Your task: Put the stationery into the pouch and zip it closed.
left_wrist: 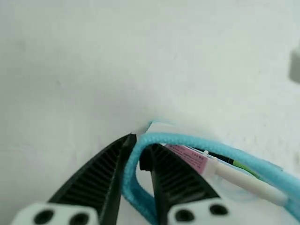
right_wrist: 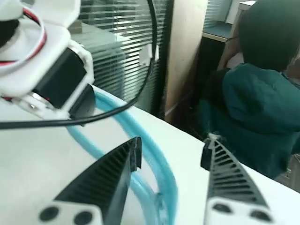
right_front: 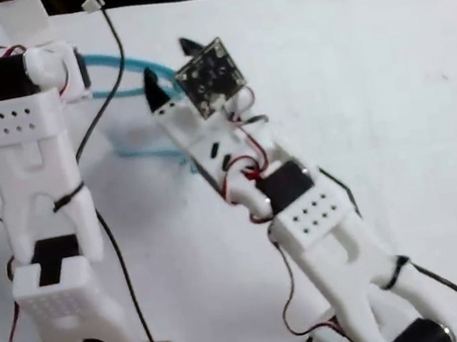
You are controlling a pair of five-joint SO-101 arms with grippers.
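Between the ribbed black fingers of the left hand, the woven turquoise rim of the pouch is pinched, with a slim white pen inside its clear wall. At upper centre of the high view, the right hand is spread above the white counter.

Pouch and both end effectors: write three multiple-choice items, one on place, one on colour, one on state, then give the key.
1. Where is the left end effector clamped?
A. on the edge of the pouch
B. on a white pen
C. on a black cable

2. What colour is the pouch's edging?
A. red
B. light blue
C. yellow

3. How does the right end effector stand?
A. shut on a pen
B. shut on nothing
C. open

Key:
1 A: in the left wrist view the blue edge runs between its closed fingers.
2 B: every view shows the edging light blue.
3 C: in the right wrist view a wide gap parts its fingers.
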